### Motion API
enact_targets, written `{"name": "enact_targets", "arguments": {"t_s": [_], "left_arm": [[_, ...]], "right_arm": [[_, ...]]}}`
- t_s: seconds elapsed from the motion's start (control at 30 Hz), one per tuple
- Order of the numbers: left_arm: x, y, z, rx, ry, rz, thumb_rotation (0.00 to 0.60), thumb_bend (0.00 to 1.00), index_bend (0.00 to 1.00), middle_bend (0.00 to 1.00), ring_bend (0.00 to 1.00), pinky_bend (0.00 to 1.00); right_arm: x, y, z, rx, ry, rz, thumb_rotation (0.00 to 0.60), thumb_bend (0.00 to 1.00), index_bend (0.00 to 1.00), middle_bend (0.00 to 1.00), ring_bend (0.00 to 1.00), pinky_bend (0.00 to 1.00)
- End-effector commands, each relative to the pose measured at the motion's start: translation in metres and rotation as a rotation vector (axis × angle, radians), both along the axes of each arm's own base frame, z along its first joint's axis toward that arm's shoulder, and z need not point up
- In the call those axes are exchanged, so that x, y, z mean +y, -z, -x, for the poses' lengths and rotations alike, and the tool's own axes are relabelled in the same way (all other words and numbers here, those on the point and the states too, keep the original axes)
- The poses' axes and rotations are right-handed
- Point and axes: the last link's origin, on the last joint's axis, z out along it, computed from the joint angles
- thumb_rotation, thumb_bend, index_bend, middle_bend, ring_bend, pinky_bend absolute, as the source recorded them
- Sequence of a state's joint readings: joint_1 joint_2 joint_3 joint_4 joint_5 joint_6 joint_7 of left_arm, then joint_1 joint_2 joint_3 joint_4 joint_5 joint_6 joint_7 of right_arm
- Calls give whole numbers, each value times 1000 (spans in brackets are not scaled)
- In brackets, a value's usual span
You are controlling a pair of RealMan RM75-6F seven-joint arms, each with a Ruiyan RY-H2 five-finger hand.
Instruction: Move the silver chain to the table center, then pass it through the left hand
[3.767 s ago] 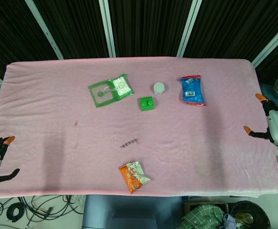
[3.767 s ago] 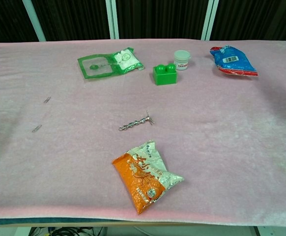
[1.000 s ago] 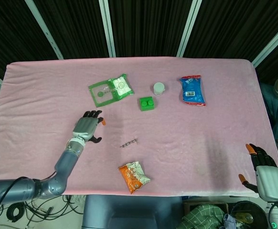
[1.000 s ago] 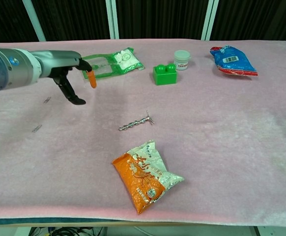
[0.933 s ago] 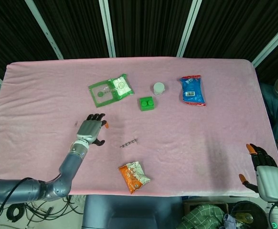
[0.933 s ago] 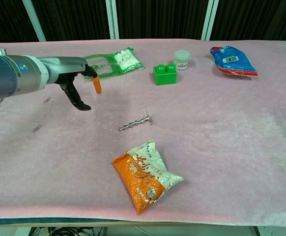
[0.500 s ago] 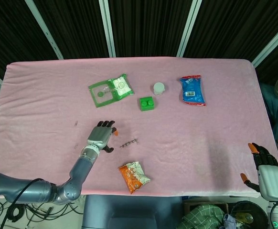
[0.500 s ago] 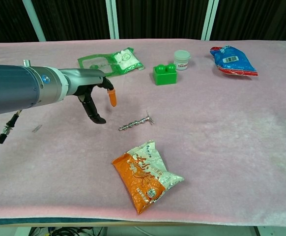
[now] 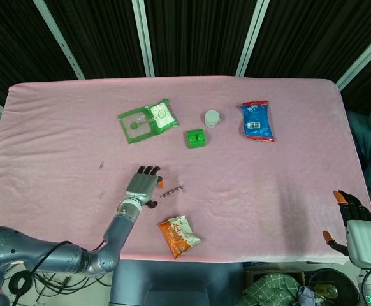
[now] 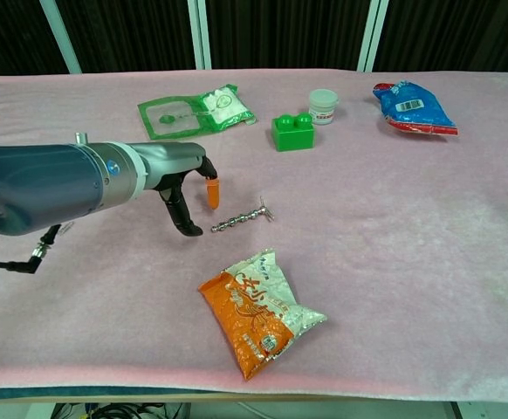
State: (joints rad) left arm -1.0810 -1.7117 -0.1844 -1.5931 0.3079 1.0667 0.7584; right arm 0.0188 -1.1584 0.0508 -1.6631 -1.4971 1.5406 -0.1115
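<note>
The silver chain (image 9: 172,190) (image 10: 241,216) lies stretched out on the pink table (image 9: 287,172) (image 10: 411,227), a little left of its middle. My left hand (image 9: 143,185) (image 10: 184,182) hovers just left of the chain with its fingers spread and pointing forward, holding nothing. The orange fingertip (image 10: 212,192) hangs close above the chain's left end without touching it. My right hand (image 9: 351,217) stays beyond the table's right front corner, fingers apart and empty; the chest view does not show it.
An orange snack packet (image 9: 178,236) (image 10: 258,310) lies just in front of the chain. Behind it sit a green block (image 9: 196,138) (image 10: 291,131), a white cup (image 9: 211,118) (image 10: 323,106), a green packet (image 9: 146,120) (image 10: 195,113) and a blue packet (image 9: 256,120) (image 10: 411,106).
My left hand has come in from the table's left edge and moved steadily right and forward toward the chain. The right hand dropped back from the right edge. The chain has not moved.
</note>
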Motion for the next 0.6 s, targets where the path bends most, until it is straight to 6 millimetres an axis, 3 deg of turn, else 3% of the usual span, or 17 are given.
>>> {"name": "enact_targets", "arguments": {"t_s": [0.03, 0.6], "left_arm": [[1, 3, -1, 2, 0, -3, 600, 262, 415, 74, 0, 0], [5, 19, -8, -4, 9, -28, 600, 262, 401, 79, 0, 0]], "right_arm": [[0, 0, 0, -1, 1, 2, 600, 148, 49, 70, 91, 206], [-2, 0, 3, 0, 13, 5, 600, 148, 49, 70, 91, 206]]}}
